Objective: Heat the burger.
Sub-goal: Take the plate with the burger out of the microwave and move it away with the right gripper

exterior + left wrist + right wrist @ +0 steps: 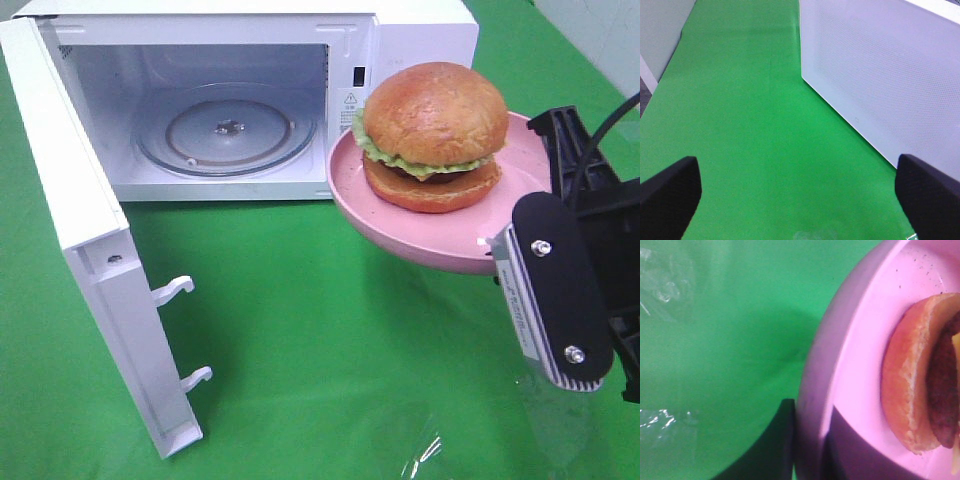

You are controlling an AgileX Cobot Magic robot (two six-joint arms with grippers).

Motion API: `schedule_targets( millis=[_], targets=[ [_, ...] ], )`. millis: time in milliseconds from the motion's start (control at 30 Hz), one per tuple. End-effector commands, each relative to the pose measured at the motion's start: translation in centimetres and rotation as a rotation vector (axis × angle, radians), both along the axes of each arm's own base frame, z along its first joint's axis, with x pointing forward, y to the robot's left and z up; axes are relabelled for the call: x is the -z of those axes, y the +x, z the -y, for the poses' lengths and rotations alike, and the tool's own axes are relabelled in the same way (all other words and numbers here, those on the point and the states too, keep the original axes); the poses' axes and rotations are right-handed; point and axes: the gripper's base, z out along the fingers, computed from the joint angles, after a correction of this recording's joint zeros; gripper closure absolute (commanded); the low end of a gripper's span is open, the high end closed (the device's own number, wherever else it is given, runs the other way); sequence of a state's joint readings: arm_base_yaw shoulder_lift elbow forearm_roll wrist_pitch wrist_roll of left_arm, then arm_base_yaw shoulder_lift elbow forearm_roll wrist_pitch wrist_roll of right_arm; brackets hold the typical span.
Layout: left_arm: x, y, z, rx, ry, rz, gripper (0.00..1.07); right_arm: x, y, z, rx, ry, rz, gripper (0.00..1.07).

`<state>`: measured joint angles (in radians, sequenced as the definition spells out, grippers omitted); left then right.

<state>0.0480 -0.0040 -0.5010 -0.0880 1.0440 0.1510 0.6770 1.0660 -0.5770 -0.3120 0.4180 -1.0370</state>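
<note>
1. right tool pinches the rim of the pink plate; one finger under the rim, one over it; plate held up off the green bench
2. burger sits on the plate, just ahead of the right tool, roughly centred, bun dome up
3. key relation: microwave cavity lies ahead and left of the right tool; door swung wide open; turntable bare; plate edge near the cavity mouth, not yet inside
4. left tool spread wide, nothing between its fingers; it sits beside the door's outer face, well apart from the burger; right arm is plainly the nearer one
5. judgement: next move is a leftward carry, plate level, clearing the front frame
</note>
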Motion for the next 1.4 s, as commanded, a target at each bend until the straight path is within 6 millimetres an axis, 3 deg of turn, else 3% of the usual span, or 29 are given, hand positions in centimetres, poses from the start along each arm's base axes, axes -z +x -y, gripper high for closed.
schedule_targets(
  millis=[33, 333, 433, 467, 800, 1133, 1400],
  targets=[
    [0.1, -0.3, 0.0, -0.005, -0.009, 0.017, 0.09, -0.8, 0.0, 0.3, 0.021, 0.035, 0.049, 1.07],
    [0.1, -0.3, 0.0, -0.005, -0.009, 0.017, 0.09, -0.9, -0.5, 2.7, 0.374, 0.073, 0.014, 1.07],
    [0.1, -0.3, 0.0, -0.005, -0.009, 0.017, 0.09, -0.9, -0.4, 2.9, 0.417, 0.076, 0.020, 1.07],
    [0.1, -0.3, 0.0, -0.005, -0.009, 0.017, 0.09, -1.1, -0.2, 3.6, 0.529, 0.078, 0.057, 1.07],
    [0.1, -0.3, 0.0, -0.005, -0.009, 0.017, 0.09, -1.3, -0.2, 5.4, 0.902, 0.156, 0.098, 1.07],
    [0.1, -0.3, 0.0, -0.005, -0.009, 0.017, 0.09, -0.8, -0.1, 6.2, 1.168, 0.209, 0.122, 1.07],
    [0.1, -0.3, 0.0, -0.005, -0.009, 0.017, 0.09, 1.3, 1.2, 5.5, 1.351, 0.213, 0.130, 1.07]
  ],
)
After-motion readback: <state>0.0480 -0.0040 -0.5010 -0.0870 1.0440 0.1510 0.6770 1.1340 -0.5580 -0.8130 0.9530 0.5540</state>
